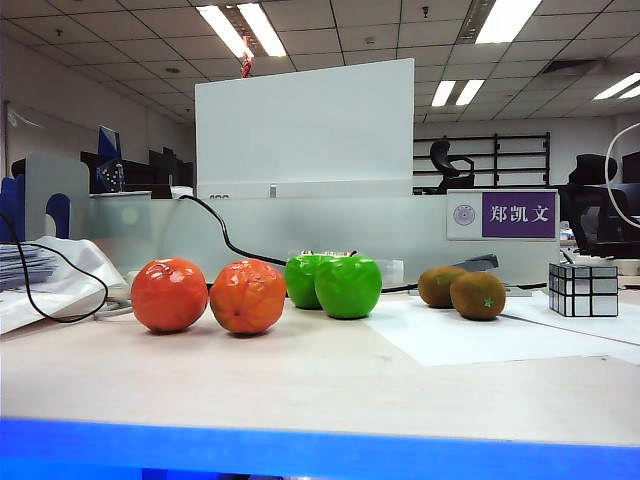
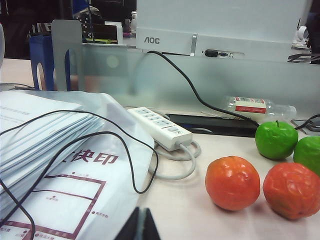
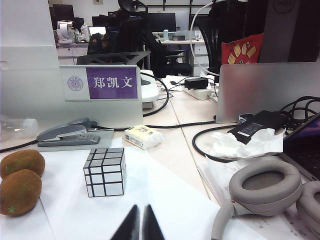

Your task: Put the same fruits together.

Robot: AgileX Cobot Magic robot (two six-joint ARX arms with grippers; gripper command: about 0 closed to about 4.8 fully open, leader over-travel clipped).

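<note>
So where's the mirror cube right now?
In the exterior view the mirror cube sits at the far right of the table, right of the two kiwis, away from both grippers.

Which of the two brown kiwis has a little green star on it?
The kiwi with the star is the one nearer the camera and the silver cube. The other kiwi, partly hidden behind it toward the green apples, shows no star.

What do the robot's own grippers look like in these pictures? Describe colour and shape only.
Little shows. In each wrist view only the tips of two black, tapering, pointed fingers rise from the picture's edge: the left gripper near the papers, the right gripper near the mirror cube. No cables or markings on them are visible. The exterior view shows neither arm.
</note>
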